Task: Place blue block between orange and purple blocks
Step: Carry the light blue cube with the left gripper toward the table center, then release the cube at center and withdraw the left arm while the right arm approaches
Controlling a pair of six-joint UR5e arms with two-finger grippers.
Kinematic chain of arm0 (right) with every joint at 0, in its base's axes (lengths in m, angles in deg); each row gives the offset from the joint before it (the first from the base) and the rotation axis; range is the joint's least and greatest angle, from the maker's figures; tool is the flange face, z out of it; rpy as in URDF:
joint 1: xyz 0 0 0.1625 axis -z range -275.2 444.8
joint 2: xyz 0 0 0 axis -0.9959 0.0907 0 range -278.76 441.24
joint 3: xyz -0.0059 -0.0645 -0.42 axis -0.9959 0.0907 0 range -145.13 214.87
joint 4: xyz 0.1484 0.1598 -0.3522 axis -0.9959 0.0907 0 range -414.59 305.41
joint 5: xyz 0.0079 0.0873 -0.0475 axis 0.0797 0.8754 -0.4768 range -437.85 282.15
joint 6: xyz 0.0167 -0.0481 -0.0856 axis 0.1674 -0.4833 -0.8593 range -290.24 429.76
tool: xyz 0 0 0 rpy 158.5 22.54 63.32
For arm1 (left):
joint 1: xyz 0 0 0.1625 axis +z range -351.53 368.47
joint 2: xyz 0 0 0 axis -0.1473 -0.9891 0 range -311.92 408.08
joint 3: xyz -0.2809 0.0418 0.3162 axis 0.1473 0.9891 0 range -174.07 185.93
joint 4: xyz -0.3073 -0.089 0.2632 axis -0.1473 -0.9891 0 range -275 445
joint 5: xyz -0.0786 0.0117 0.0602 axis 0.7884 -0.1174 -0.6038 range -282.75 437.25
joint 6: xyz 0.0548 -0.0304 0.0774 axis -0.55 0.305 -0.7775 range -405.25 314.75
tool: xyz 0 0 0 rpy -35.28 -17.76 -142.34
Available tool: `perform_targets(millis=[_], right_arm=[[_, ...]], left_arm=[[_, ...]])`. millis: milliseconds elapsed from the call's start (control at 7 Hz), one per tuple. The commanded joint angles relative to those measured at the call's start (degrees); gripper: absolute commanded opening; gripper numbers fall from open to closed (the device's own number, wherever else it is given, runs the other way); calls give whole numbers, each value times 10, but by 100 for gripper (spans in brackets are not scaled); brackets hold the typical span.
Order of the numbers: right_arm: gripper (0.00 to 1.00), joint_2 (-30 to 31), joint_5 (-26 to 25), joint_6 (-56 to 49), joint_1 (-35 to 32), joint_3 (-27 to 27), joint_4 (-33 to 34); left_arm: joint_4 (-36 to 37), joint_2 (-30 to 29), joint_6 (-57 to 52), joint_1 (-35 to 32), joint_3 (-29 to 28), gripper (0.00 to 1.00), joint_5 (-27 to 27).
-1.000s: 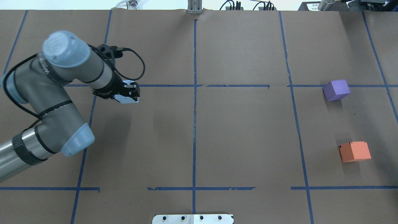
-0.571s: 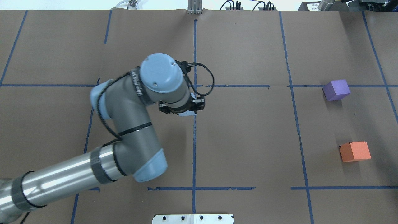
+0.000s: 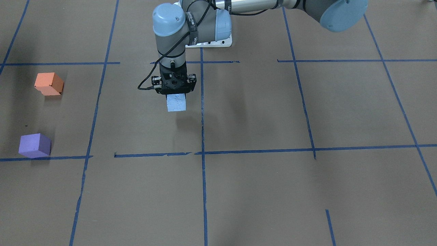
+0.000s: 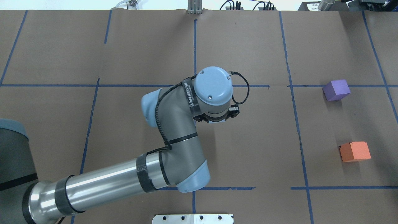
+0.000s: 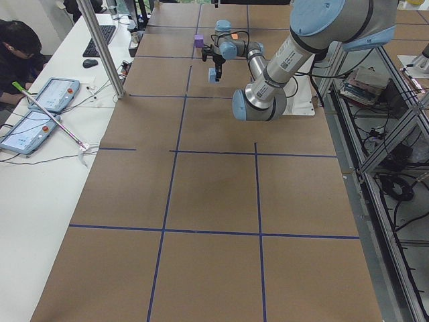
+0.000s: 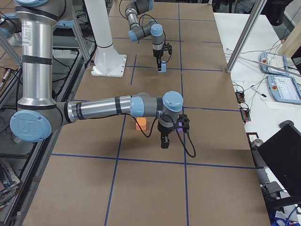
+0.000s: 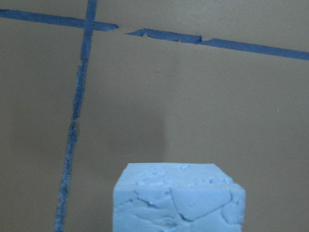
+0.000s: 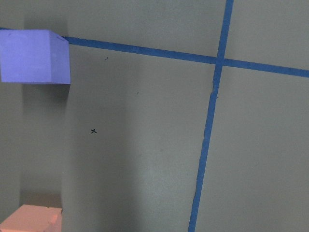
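Lighting even and diffuse, from above: table [image 4: 248, 149] moderately bright, soft-edged shadows close beside the purple block [image 4: 336, 90] and the orange block [image 4: 354, 151], a streak of glare along the left arm's metal tube [image 4: 102, 180]. Fixed views sharp; the strip beyond the table's far edge in the overhead view washed out to white. Left wrist view: blue block [image 7: 178, 203] close and crisp, tape lines [image 7: 77, 121] behind it slightly soft; right wrist view: grey-green cast, broad dim band down its left side.

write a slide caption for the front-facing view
Left pincer holds the blue block aloft, far from the orange block and purple block.
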Motion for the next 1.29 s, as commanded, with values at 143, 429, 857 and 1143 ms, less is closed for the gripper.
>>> perform_targets(millis=[143, 429, 857, 1143], right_arm=[[100, 0, 1, 0, 0, -1, 0], [100, -3, -1, -2, 0, -3, -1], [100, -51, 1, 5, 28, -6, -1], [100, -91, -1, 7, 81, -14, -1]], left_arm=[[-5, 38, -45, -18, -6, 19, 2], [-7, 56, -55, -30, -3, 91, 7], [27, 103, -102, -104, 84, 100, 116], [104, 226, -263, -192, 241, 100, 161]])
